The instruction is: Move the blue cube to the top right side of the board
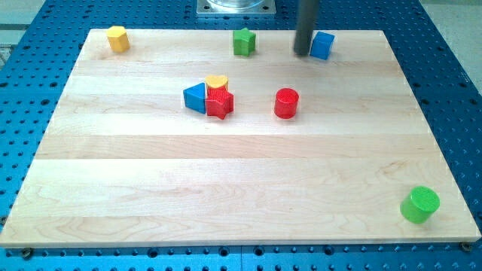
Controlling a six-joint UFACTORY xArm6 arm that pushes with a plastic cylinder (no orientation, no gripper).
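Camera view shows my tip (302, 53) at the top of the frame, just left of the blue cube (322, 45); it may be touching, but I cannot tell. The cube sits near the top edge of the wooden tabletop (226, 188), a bit right of the middle. There are no fingers, only a rod. A green star (243, 41) sits to the left, and a red cylinder (286, 103) lower down.
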